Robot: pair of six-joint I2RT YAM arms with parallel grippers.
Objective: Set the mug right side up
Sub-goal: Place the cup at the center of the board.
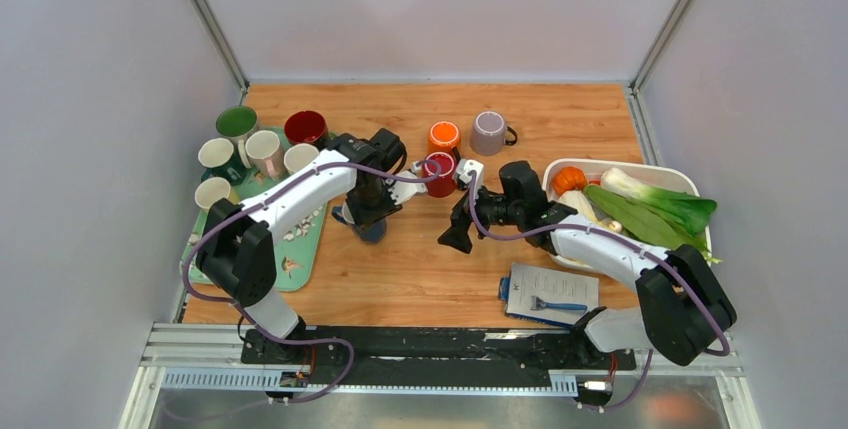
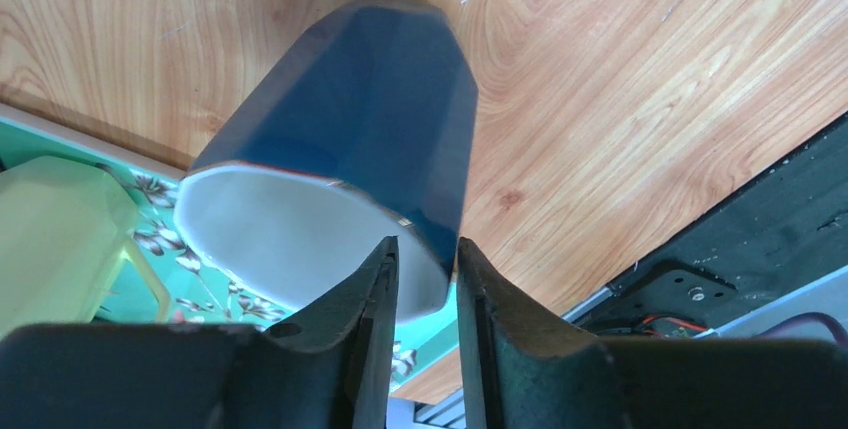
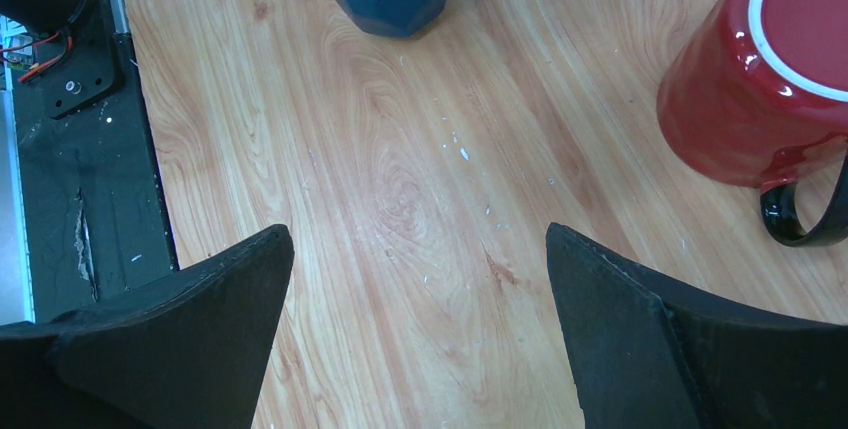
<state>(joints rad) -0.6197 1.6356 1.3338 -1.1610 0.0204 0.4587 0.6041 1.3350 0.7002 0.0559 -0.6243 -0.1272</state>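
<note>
Mug (image 2: 350, 99) set base-down on table (image 2: 620, 69), axis upright, mouth toward left tool (image 2: 428, 249) just above. Jaws narrowly parted astride rim wall; grip cannot be told. Right tool (image 3: 415, 232) spread wide, farther from mug.

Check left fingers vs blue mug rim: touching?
Cannot tell. In the left wrist view the left gripper has its fingers straddling the blue mug rim, but neither a gap nor contact shows plainly. The top view hides it.

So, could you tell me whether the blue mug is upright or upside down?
Upright. The blue mug stands on its base on the wooden table, its white open mouth facing up toward the left claw.
</note>
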